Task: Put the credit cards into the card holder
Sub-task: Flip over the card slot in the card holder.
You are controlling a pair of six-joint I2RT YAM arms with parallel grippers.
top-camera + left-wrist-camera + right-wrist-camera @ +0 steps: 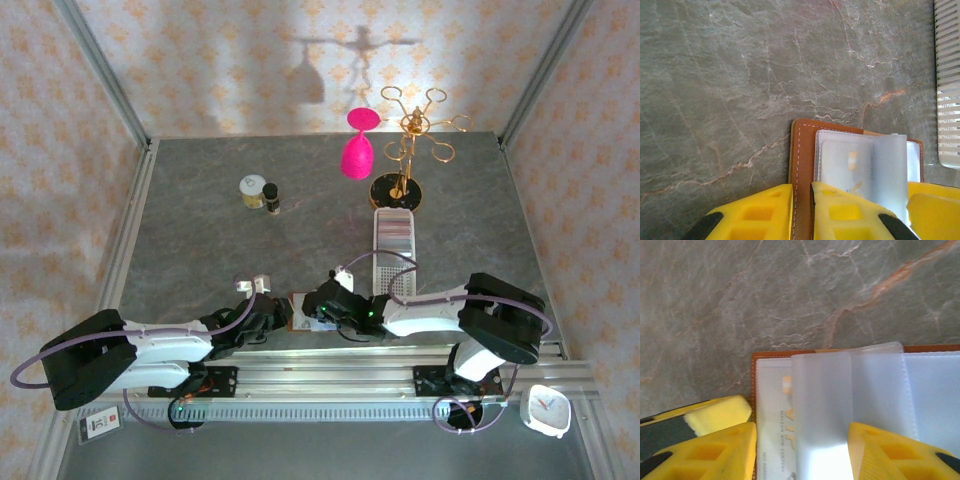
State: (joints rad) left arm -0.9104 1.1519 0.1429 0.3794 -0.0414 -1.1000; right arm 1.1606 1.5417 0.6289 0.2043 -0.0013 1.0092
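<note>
The card holder (801, 150) lies open, sleeves up, its long axis crosswise to both jaws; the left gripper (801, 192), almost fully closed, pinches its brown end cover; the right gripper (802, 430) stands half open astride a clear sleeve (840, 390), with a pocketed credit card (771, 415) at those jaws' left side.

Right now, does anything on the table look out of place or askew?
Only the card holder: it lies open, and one clear sleeve seems to arch up off its pockets instead of lying flat. The left gripper pinches its brown edge. Nothing looks spilled or damaged.
</note>
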